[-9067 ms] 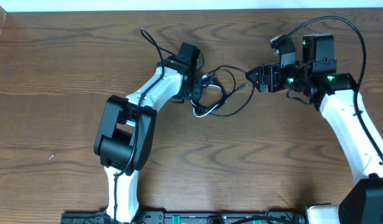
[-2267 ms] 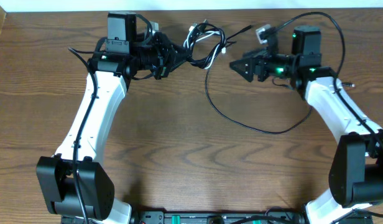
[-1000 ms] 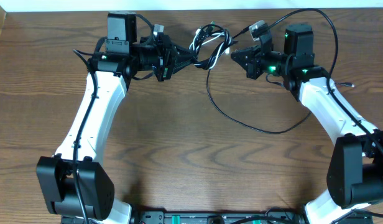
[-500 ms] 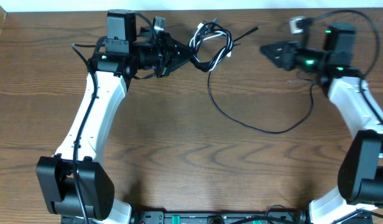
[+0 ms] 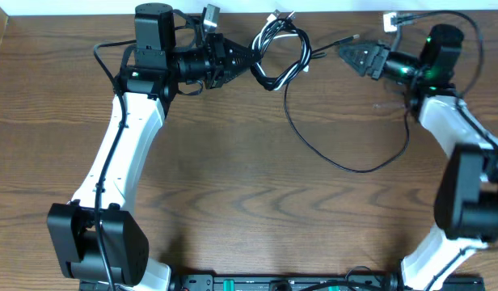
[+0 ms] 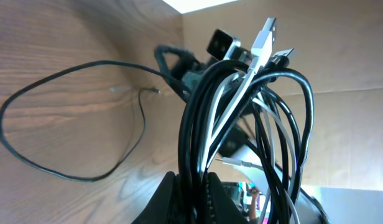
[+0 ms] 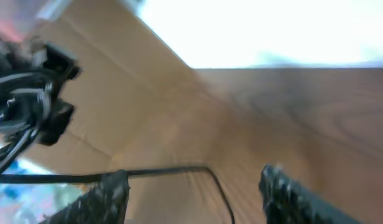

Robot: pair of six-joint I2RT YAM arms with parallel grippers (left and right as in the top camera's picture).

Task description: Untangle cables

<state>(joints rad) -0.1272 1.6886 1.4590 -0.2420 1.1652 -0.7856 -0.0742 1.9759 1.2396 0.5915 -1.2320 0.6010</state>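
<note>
Wood bench (image 5: 233, 210) carries no box, tray or bin, so nothing to sort into. Left arm (image 5: 124, 137): left jaws clamped on the cable bundle (image 5: 283, 50), raised near the far edge, likely so strands hang free. Right arm (image 5: 443, 121): right jaws stand apart, gripping nothing, near the bundle. One black cable (image 5: 350, 170) trails from the knot, looping over the bench. White cable (image 6: 235, 102) runs inside the bundle, its plug (image 6: 261, 37) poking out.
</note>
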